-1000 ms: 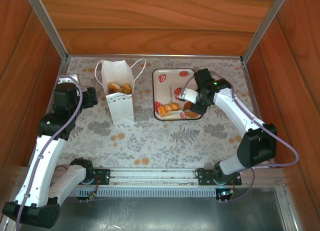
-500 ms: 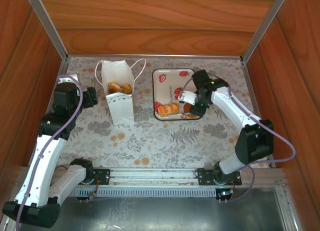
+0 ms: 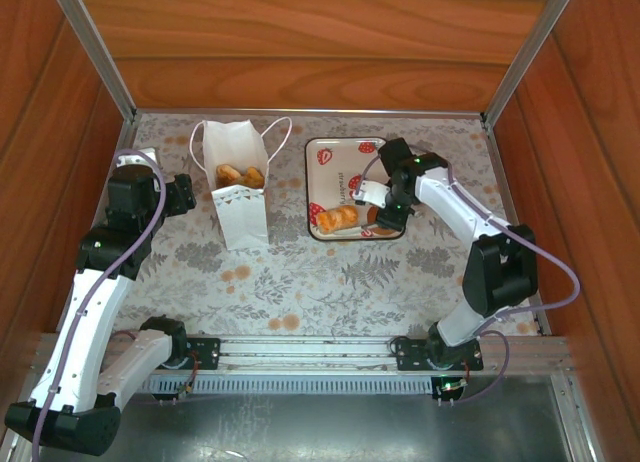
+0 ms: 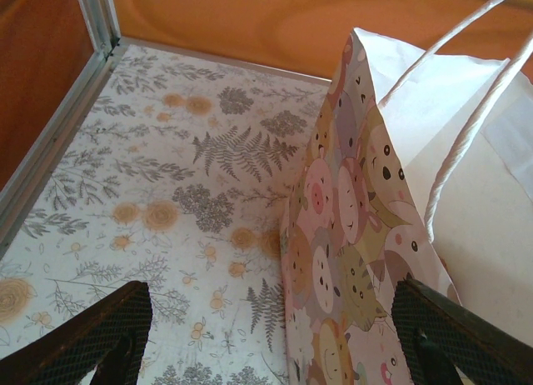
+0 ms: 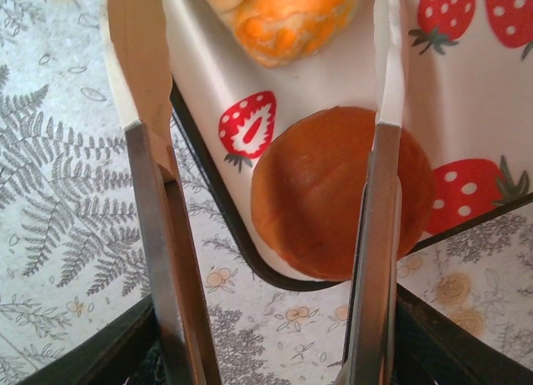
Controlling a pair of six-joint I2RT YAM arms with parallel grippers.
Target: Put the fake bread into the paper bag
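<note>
One claw has not moved: the left claw (image 3: 185,194) stays spread open just beside the paper bag (image 3: 243,222), white with cartoon animal faces, on the desk (image 3: 300,272) with two golden pieces of fake bread (image 3: 240,175) inside. On the strawberry tray (image 3: 330,147), its lettering reading 'strawberry', lie a croissant (image 3: 337,218) and a round brown bun (image 5: 325,193); the right claw (image 5: 279,347), shifted slightly left, grips metal tongs (image 5: 379,235) whose arms straddle the bun.

overhead view looks down; wrist views hug paper bag (image 4: 366,235) and tray (image 5: 483,102)
</note>
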